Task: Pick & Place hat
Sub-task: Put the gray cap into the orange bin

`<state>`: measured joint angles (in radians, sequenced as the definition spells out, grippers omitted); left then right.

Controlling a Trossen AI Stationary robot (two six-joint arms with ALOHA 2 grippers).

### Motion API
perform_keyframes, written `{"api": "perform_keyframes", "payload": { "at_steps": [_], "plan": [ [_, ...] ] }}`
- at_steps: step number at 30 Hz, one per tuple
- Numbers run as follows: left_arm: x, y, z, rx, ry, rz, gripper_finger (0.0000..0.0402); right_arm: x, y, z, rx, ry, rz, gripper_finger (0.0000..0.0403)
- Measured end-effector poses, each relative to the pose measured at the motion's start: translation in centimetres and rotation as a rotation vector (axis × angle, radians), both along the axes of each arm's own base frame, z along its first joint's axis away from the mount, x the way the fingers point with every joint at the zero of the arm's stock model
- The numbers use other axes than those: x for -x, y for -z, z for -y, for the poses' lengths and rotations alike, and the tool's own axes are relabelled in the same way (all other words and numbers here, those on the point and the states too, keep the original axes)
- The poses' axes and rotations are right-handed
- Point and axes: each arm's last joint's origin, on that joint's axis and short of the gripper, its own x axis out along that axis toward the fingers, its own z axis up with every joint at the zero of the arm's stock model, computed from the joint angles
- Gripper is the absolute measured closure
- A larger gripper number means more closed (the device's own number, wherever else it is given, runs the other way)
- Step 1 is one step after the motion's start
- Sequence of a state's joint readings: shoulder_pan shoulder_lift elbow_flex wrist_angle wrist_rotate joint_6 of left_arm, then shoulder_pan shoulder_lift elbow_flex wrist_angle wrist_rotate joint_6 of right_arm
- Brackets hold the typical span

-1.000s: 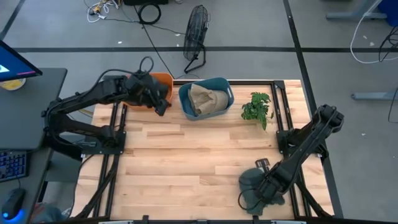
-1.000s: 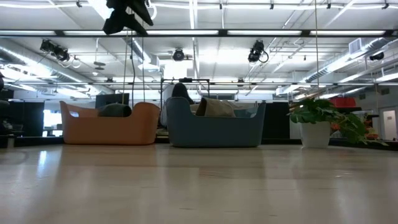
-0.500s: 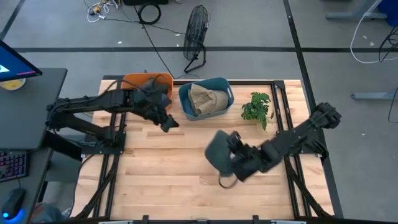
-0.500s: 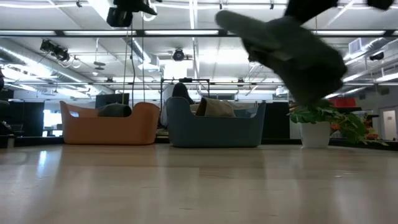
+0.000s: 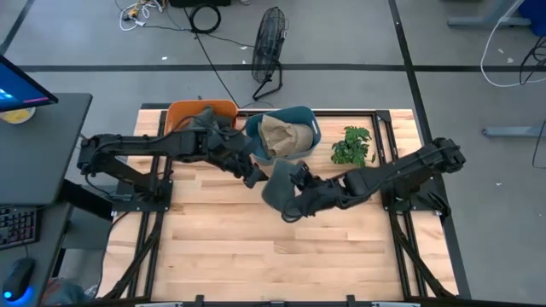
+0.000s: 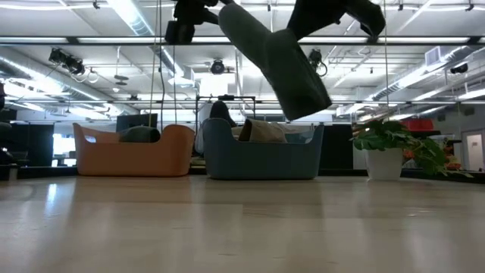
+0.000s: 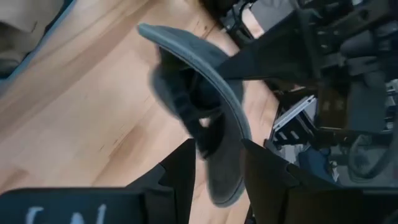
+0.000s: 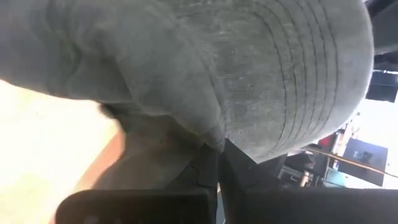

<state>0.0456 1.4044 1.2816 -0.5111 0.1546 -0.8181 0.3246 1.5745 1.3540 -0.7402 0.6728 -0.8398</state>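
A dark grey cap (image 5: 276,188) hangs in the air over the middle of the table, tilted in the low view (image 6: 280,68). My right gripper (image 5: 296,189) reaches in from the table's right and is shut on the cap. My left gripper (image 5: 254,177) comes from the left, open, and its fingers (image 7: 180,171) stand on either side of the brim's edge (image 7: 227,180). A blue basket (image 5: 256,141) at the far edge holds a tan hat (image 5: 283,135). An orange basket (image 5: 189,112) stands left of it, partly behind the left arm. My right gripper pinches the cap between its two fingers (image 8: 239,171) where the stitched brim (image 8: 292,87) meets the crown (image 8: 124,56). It comes slanting from the table's right. The cap is lifted clear of the table and hangs tilted below the fingers. My left gripper: I cannot tell whether its fingers touch the brim.
A potted plant (image 5: 351,147) stands at the far right of the table, beside the right arm. Bare wood (image 5: 256,247) stretches across the near half. A fan (image 5: 268,51) and cables lie on the floor beyond the far edge.
My right gripper has lifted the cap from the table's near right corner and swung it up and toward the far left, close to the blue basket. My left gripper has moved from over the orange basket toward the right and near, up to the cap.
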Motion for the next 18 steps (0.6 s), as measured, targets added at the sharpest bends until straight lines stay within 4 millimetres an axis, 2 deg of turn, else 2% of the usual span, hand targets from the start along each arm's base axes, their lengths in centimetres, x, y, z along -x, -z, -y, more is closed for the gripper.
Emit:
{"api": "perform_keyframes", "payload": {
  "at_steps": [7,18],
  "plan": [
    [-0.13,-0.15,-0.07,0.006,-0.007,0.020,0.0271,-0.21,0.01,0.58,-0.004,-0.009,-0.013,0.0401],
    [-0.15,-0.18,-0.20,-0.008,-0.030,0.024,0.0271,-0.17,0.09,0.44,-0.046,-0.023,-0.020,0.0401]
  ]
}}
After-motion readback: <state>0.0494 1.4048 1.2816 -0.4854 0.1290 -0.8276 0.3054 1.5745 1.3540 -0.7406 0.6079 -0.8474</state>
